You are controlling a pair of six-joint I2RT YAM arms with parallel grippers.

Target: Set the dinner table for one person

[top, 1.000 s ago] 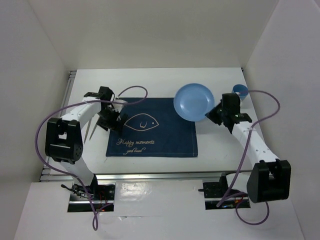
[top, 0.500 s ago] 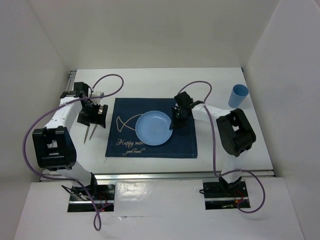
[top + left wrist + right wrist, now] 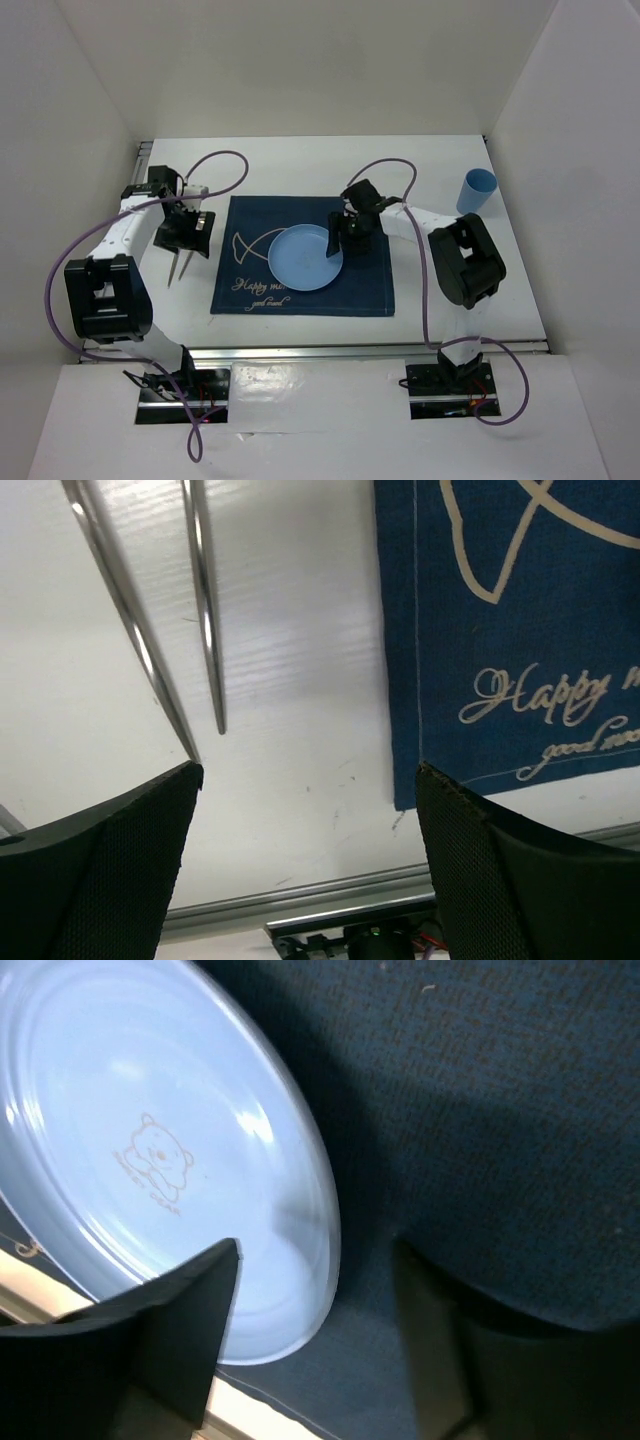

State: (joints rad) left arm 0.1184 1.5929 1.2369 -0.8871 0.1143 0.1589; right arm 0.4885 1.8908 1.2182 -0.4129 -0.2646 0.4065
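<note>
A light blue plate (image 3: 305,257) (image 3: 150,1150) lies flat on the navy placemat (image 3: 260,290) (image 3: 480,1110) in the middle of the white dinner table (image 3: 300,160). My right gripper (image 3: 352,228) (image 3: 318,1250) is open at the plate's right rim, one finger over the plate and the other over the cloth. Two metal chopsticks (image 3: 178,266) (image 3: 205,610) lie on the table left of the placemat (image 3: 500,630). My left gripper (image 3: 185,232) (image 3: 310,770) hangs open over the bare table between the chopsticks and the mat edge, holding nothing.
A blue cup (image 3: 478,190) stands upright at the back right of the table. An aluminium rail (image 3: 300,350) (image 3: 330,890) runs along the near edge. White walls close in the left, back and right sides.
My right arm brought the plate from the right side onto the placemat, then its jaws opened and let it go. My left gripper shifted left, off the mat's edge, towards the chopsticks.
</note>
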